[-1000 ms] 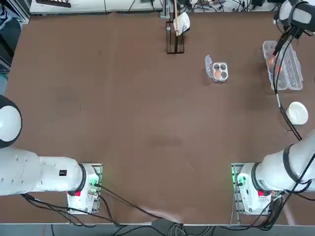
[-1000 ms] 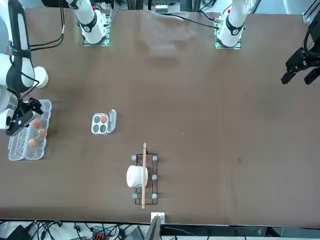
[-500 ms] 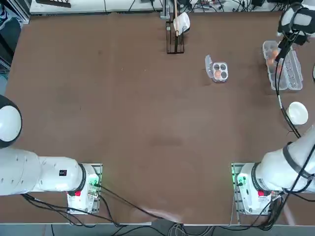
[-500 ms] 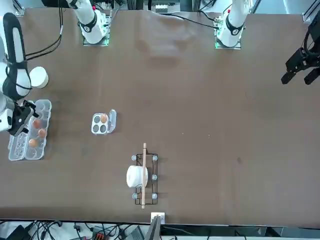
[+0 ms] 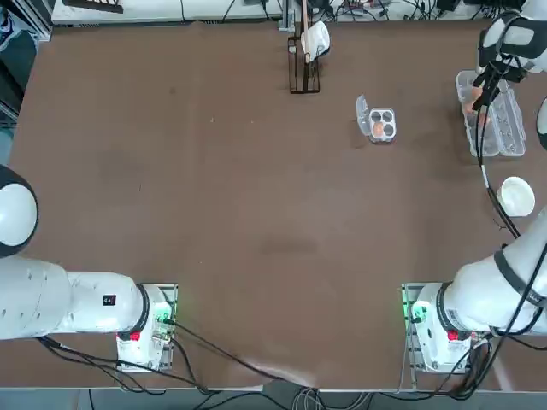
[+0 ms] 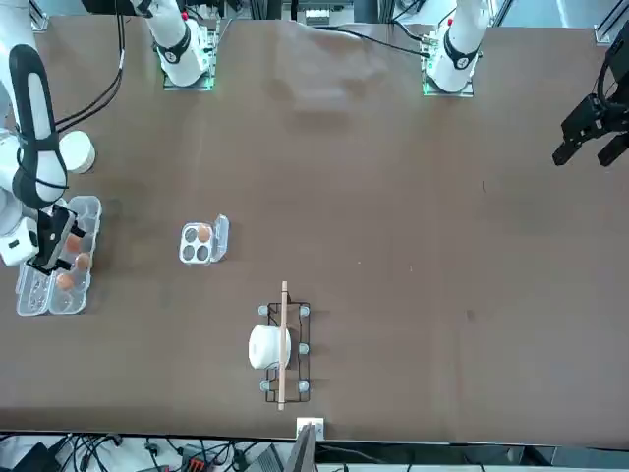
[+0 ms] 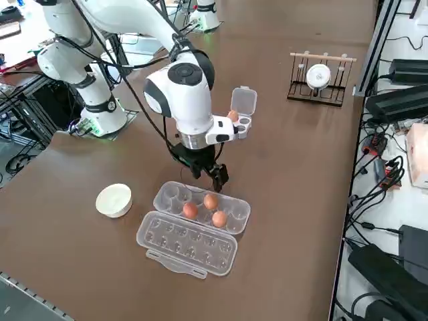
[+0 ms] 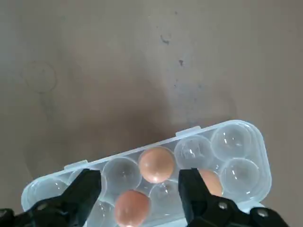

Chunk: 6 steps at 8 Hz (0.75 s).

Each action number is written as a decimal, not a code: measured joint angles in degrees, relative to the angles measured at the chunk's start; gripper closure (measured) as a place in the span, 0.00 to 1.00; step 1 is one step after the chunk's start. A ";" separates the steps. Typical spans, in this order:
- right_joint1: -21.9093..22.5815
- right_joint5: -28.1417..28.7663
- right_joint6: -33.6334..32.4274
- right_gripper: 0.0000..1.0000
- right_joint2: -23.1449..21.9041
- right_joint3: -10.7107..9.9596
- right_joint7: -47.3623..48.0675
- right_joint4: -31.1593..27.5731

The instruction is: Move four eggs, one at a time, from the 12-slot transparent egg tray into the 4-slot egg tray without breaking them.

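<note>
The right end effector (image 7: pixel 208 175) hangs just above the long egg carton (image 7: pixel 200 207), its two fingers (image 8: pixel 85 191) spread wide and holding nothing. Three eggs sit in the carton's cups: in the wrist view one egg (image 8: pixel 156 164) lies in the gap between the fingers, a second egg (image 8: pixel 131 208) sits lower in that gap and nearer the camera, and a third egg (image 8: pixel 210 182) shows just beyond one finger. The carton's clear lid (image 7: pixel 187 244) lies folded flat on the far side of the eggs from the arm.

The step in hand appears to be the reach for the second pick. Done well, it would mean centring the fingers on one egg alone, most likely the one now framed between them, then lowering straight down so neither finger clips a neighbouring egg or the thin plastic cup walls. Closing should be slow and light; a hard squeeze risks cracking the shell, and a lopsided grip could let the smooth oval slip on the lift.

The small four-cup tray (image 7: pixel 242 122) stands well away from the end effector across the worktop (image 7: pixel 294 180), its little lid upright, with one egg (image 5: pixel 377 128) already seated and three cups free. The eggs are small, orange-brown and matt; the carton is clear, glossy and light enough to shift if nudged.
</note>
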 joint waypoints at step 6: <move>-1.93 -0.01 0.71 0.05 7.33 0.03 -6.35 5.61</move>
